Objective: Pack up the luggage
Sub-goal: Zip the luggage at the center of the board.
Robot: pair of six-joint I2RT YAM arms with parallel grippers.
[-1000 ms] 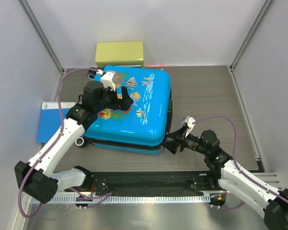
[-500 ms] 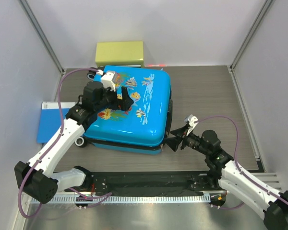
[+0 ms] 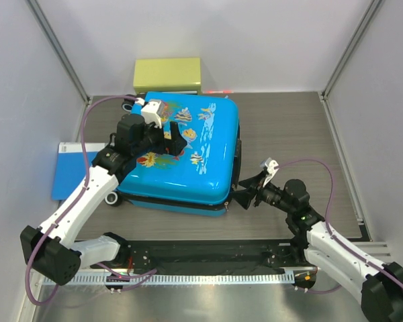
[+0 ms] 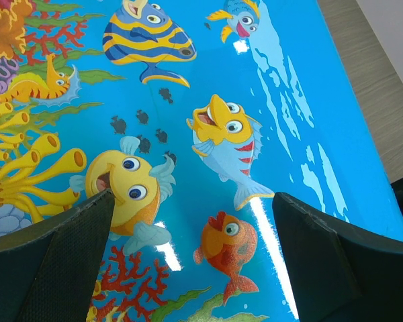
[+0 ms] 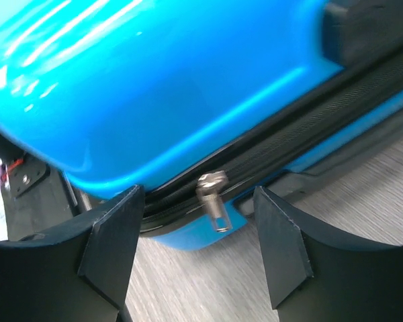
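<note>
The luggage (image 3: 188,161), a bright-blue hard-shell suitcase with a fish-and-coral print, lies flat in mid-table with its lid down. My left gripper (image 3: 174,141) hovers open just over the printed lid (image 4: 269,87), fingers either side of an orange fish (image 4: 230,249). My right gripper (image 3: 245,192) stands open at the suitcase's near right corner. In the right wrist view its fingers (image 5: 114,241) flank a silver zipper pull (image 5: 215,204) hanging from the black zip seam (image 5: 302,121); nothing is held.
A yellow-green box (image 3: 166,75) stands behind the suitcase. A flat blue folder (image 3: 70,171) lies to its left, partly under my left arm. A black wheel (image 3: 111,198) sticks out at the near left corner. Frame posts rise at both back corners.
My right gripper has crept slightly right and toward the back at the suitcase's near right corner. The left arm and the suitcase have not moved.
</note>
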